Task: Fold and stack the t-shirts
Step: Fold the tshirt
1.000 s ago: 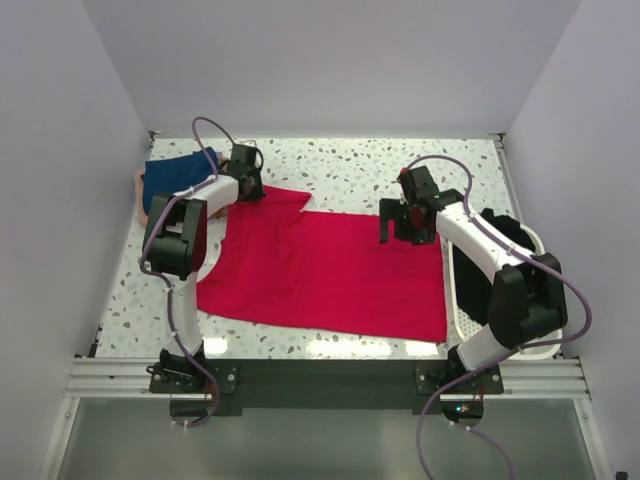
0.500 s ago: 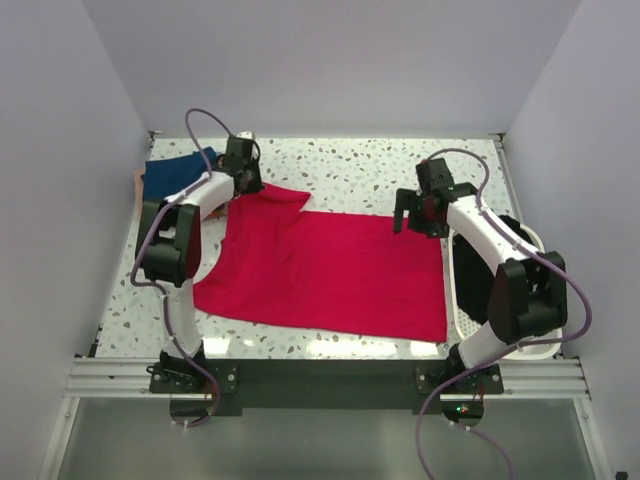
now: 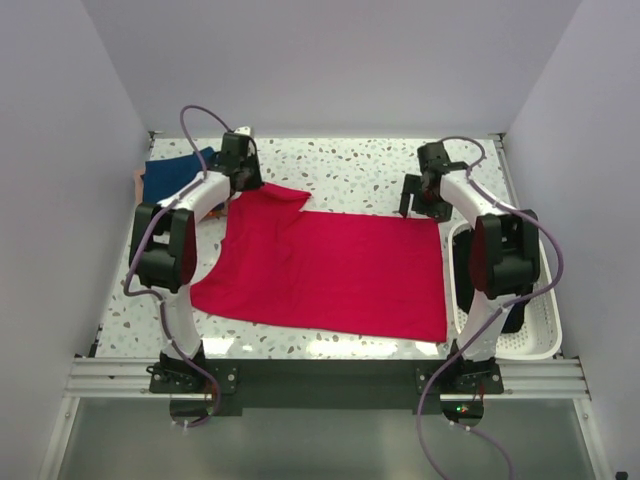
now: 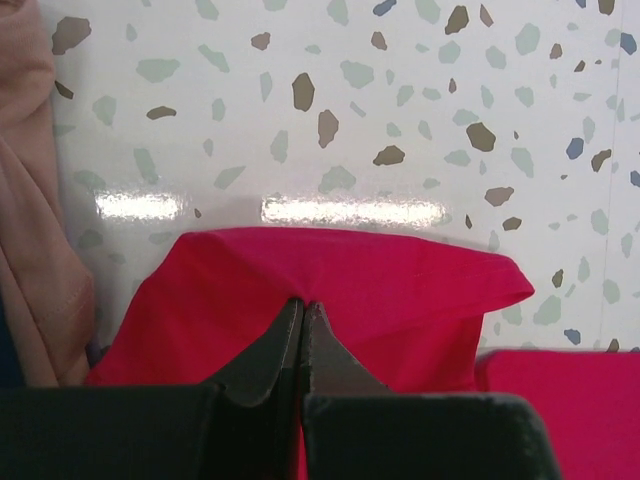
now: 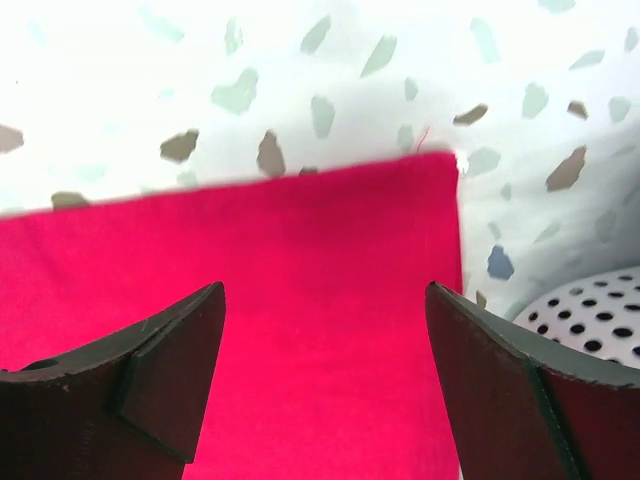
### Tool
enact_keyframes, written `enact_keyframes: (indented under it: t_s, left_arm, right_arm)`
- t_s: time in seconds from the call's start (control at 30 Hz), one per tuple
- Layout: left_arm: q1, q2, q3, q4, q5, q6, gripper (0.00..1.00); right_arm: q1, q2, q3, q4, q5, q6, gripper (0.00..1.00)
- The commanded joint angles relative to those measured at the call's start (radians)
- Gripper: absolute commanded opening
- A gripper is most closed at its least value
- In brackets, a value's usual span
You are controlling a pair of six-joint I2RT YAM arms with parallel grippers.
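Likely the thin fold of the crimson t-shirt [image 3: 330,270] pinched in the closed left gripper [image 4: 302,308] could slip out if pulled sideways, that arm reaching far forward, while the right gripper [image 5: 322,295], also extended and tilted down, hangs spread wide with the shirt's corner just ahead of its fingers.

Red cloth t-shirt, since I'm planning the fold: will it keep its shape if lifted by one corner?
Probably not: the crimson-red cloth t-shirt lies flat and puckers where the left pincer pinches it, so likely floppy. Thin-looking, so probably light and apt to drape.
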State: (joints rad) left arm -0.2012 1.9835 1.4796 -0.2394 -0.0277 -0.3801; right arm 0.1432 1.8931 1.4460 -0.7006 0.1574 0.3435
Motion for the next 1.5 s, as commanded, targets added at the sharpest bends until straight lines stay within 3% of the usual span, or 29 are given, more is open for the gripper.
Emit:
enact_keyframes:
  t_s: [0.0,0.23,0.83,1.33,1.47]
  left_arm:
    - [0.013,-0.066,-0.015,0.043,0.044,-0.005,0.0]
    - [0.014,-0.08,-0.018,0.037,0.051,0.0,0.0]
    - [0.019,-0.083,-0.012,0.02,0.058,0.001,0.0]
    - [0.032,-0.109,-0.044,0.005,0.055,0.004,0.0]
    - [0.04,-0.147,-0.07,0.015,0.087,0.001,0.0]
  right_arm:
    - [-0.016,0.027,0.091,0.001,0.057,-0.005,0.84]
    - [-0.044,0.11,0.177,-0.034,0.074,-0.012,0.83]
    - [-0.105,0.234,0.151,0.0,0.001,-0.038,0.74]
    - [-0.108,0.255,0.133,0.004,0.019,-0.066,0.3]
    - [-0.108,0.221,0.114,0.003,0.019,-0.078,0.1]
